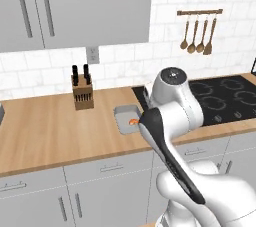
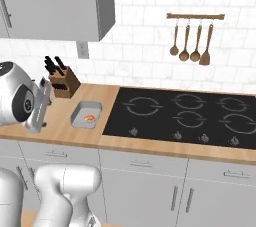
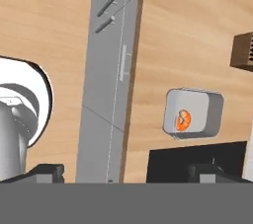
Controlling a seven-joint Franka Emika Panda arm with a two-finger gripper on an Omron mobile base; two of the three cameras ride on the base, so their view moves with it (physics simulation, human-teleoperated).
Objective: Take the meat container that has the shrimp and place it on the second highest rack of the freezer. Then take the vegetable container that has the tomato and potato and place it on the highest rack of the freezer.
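Released hand [image 3: 126,171] high above bench [image 3: 188,30], meat container [image 3: 193,113] with shrimp [image 3: 183,120] at its two o'clock.

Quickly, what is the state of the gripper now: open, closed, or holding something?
Gripper: open and holding nothing. In the hand view it looks down at the counter, and the meat container with the shrimp sits there untouched.

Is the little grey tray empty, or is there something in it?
Not empty. The meat container sits flat on the wooden counter with one small orange shrimp inside; the rest of its floor is bare.
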